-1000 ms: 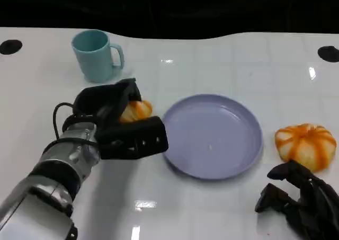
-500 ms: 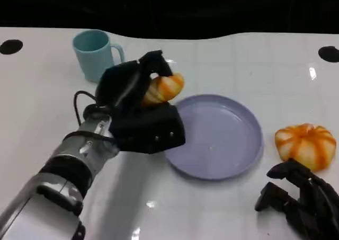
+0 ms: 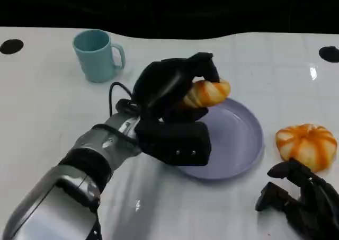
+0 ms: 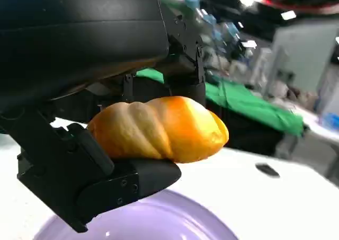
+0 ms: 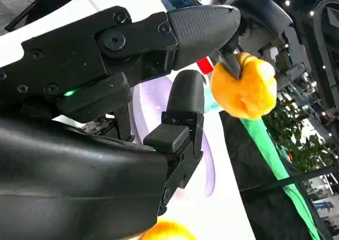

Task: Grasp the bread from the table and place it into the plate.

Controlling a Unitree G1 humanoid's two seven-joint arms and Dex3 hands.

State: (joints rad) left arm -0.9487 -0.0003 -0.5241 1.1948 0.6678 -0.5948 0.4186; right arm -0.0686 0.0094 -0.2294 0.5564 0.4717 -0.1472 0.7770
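Fingers of the left hand clamped around the twisted bread roll, carried rightward and away from the teal mug over the last second, now held above the lavender plate. Not yet set down; probably just lowering and letting go left. Right hand resting at near right, fingers loosely curled on nothing, just beside the striped round bun on the white table.

Silver forearm with black bands and a black cable; left hand and right hand: black, screw-fastened segments.
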